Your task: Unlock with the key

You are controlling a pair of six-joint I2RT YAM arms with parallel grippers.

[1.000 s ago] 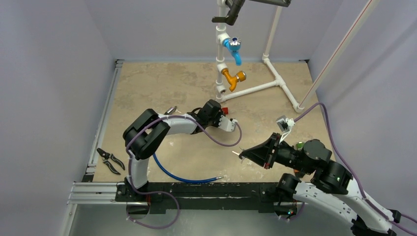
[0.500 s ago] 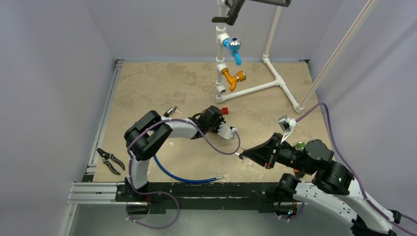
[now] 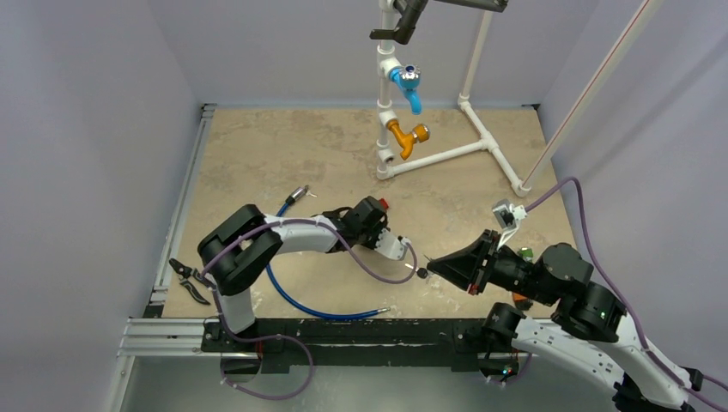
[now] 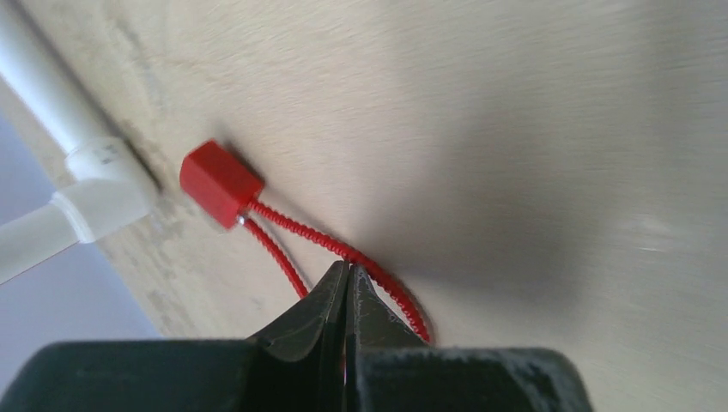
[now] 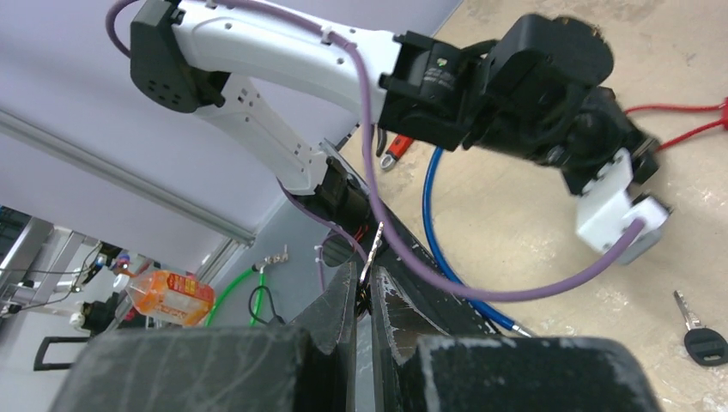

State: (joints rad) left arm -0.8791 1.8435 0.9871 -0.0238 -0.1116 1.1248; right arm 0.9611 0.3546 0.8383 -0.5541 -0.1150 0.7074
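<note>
Beige tabletop (image 3: 257,146) — small key (image 5: 697,333), black head, silver blade

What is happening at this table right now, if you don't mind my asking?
The left pincer is shut on the red cable of a small lock, whose red lock body sits on the table just beyond. The right pincer is shut on a thin metal piece that I cannot identify. A black-headed key lies loose on the table near it; no key is in the lock yet.
</note>
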